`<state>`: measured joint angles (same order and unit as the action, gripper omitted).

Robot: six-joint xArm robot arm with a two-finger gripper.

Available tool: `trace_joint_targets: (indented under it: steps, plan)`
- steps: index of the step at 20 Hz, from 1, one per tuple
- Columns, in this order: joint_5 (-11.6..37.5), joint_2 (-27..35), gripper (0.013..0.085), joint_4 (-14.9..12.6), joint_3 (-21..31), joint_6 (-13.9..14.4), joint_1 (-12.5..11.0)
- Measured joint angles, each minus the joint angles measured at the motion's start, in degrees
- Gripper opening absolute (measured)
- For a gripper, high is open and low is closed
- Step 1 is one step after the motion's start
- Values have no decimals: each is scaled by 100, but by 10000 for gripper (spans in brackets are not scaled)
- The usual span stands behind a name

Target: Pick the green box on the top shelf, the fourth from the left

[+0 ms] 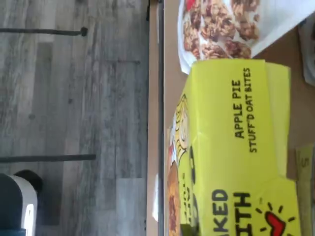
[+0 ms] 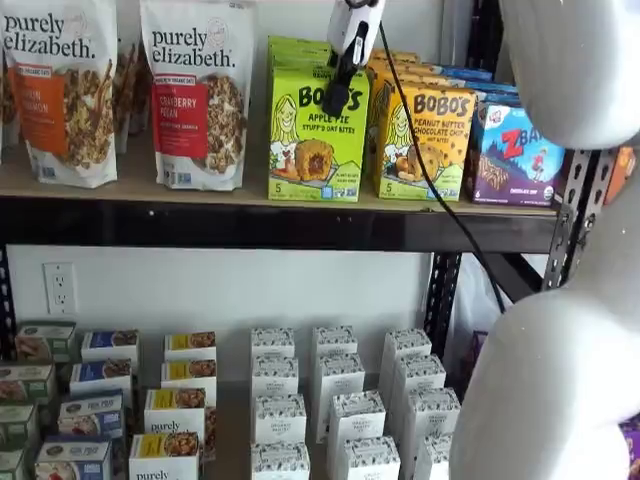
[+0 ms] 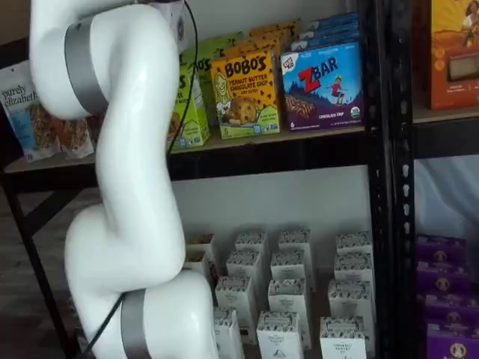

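Wrist view shows the green box (image 1: 231,147) close up and sideways in the picture, with "APPLE PIE STUFF'D OAT BITES" printed on its top panel and part of the cartoon face on the front. It stands on the tan top shelf (image 1: 153,98), whose edge runs beside grey wood-look floor. A granola bag (image 1: 221,27) lies just beside the box.

In a shelf view the gripper (image 2: 338,95) hangs down over the green box (image 2: 315,135), its black fingers set on the upper front edge of the carton. The fingers have closed on the green box, pinching its top; no gap shows between them. A black cable (image 2: 430,180) trails from the gripper down past the shelf front.

The green box stands upright on the top shelf (image 2: 270,225), near the front edge, at the head of a row of like cartons reaching back toward the wall. To its left is a cranberry pecan granola bag (image 2: 195,95), and further left another granola bag (image 2: 60,90). To its right, just beside it, is the orange Bobo's box (image 2: 425,140), then a Zbar box (image 2: 515,155).

In a shelf view the white arm (image 3: 127,187) covers most of the green box (image 3: 191,112); only a strip of it shows, left of the orange Bobo's box (image 3: 245,93) and the Zbar box (image 3: 323,86).

Small white cartons (image 2: 330,410) fill the lower shelf.
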<state>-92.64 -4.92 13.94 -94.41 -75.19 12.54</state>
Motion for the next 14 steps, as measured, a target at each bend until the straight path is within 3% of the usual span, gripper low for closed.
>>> trace_joint_targets:
  steps: [14]
  plan:
    - [-522, -175, 290, -20, -54, 53, 3]
